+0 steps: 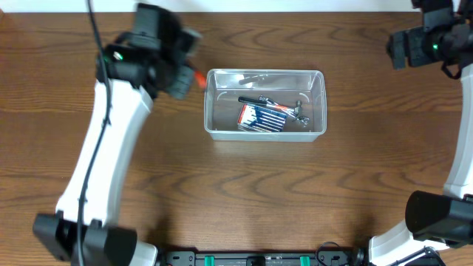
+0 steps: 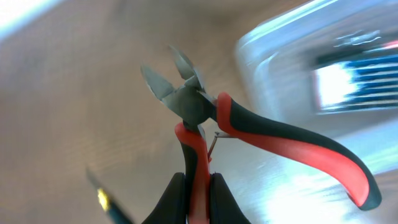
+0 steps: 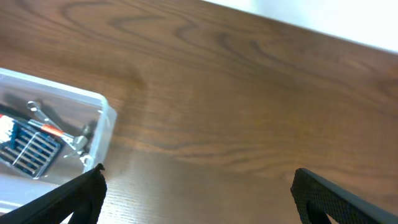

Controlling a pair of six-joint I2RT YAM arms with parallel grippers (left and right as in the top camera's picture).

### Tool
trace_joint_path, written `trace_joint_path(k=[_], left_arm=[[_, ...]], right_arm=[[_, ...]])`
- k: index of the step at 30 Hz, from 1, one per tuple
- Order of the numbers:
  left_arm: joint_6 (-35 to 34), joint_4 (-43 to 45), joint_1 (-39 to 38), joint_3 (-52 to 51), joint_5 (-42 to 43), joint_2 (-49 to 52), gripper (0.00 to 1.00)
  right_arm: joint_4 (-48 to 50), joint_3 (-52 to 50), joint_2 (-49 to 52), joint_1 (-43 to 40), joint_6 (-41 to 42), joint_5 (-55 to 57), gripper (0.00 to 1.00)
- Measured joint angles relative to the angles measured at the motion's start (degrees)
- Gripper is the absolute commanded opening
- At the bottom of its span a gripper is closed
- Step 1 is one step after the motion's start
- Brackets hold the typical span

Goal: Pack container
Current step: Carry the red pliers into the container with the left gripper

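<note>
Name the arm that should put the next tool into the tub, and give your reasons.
Left. The left gripper is clamped on one handle of the red-and-black pliers, right beside the container. The right gripper is open, holds nothing, and sits far off at the table's right edge.

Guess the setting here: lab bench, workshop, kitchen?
Likely a robot lab bench: a bare wood-grain table, two arms mounted at its edge, and hand tools as props, cutting pliers in the left fingers, clear container holding a bit case.

Container [image 1: 265, 102] clear glossy plastic; table [image 1: 295, 199] wood (visible grain); pliers [image 2: 249, 124] metal.
</note>
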Motion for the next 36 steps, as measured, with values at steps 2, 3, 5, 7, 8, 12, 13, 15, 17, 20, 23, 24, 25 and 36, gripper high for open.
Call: trace_joint_path(k=[2,3,5,7,8,12,13,15,17,20,23,24,25,36], left_arm=[[3.61,0.76,-4.52,0.31,0.22,-1.11,0.06],[5.73,1.22,-6.75,0.31,0.20,-0.79,0.06],[8.83,2.73,-9.70,0.31,0.11,1.20,0.06],[11.17,5.11,-12.41,0.31,0.11,5.05,0.06],[11.91,5.95,-13.25,0.28,0.11,6.73,0.06],[12.79,8.31,-15.15,0.09,0.13,15.43,0.06],[12.50,8.57,-15.13,0.02,0.11,17.42,0.06],[11.93,8.61,-14.93,-0.22,0.09,20.65,0.06],[11.39,8.31,-14.58,-0.42,0.09,23.89,0.06],[10.56,8.11,-14.03,-0.46,0.11,27.12,0.06],[9.99,8.11,-13.38,-0.46,0.11,28.81,0.06],[9.68,8.11,-13.09,-0.46,0.09,29.07,0.06],[9.33,8.11,-12.74,-0.46,0.09,29.24,0.06],[7.48,6.75,-9.79,-0.46,0.07,29.27,0.72]], right_arm=[[-0.20,0.00,0.00,-0.76,0.46,-0.02,0.96],[-0.24,0.00,0.00,-0.94,0.61,-0.02,0.96],[-0.26,0.00,0.00,-1.01,0.98,-0.07,0.95],[-0.28,0.00,0.00,-0.98,1.20,-0.11,0.95],[-0.31,0.00,0.00,-0.98,1.36,-0.13,0.95],[-0.57,0.00,0.00,-0.98,1.42,-0.17,0.95],[-0.57,0.00,0.00,-0.98,1.42,-0.22,0.95],[-0.63,0.00,0.00,-0.98,1.42,-0.31,0.95],[-0.66,0.00,0.00,-0.98,1.42,-0.31,0.95],[-0.68,0.00,0.00,-0.98,1.42,-0.33,0.94],[-0.70,0.00,0.00,-0.98,1.44,-0.33,0.95],[-0.70,0.00,0.00,-0.98,1.44,-0.33,0.95],[-0.70,0.00,0.00,-0.98,1.44,-0.33,0.95],[-0.72,0.00,0.00,-0.98,1.53,-0.37,0.95]])
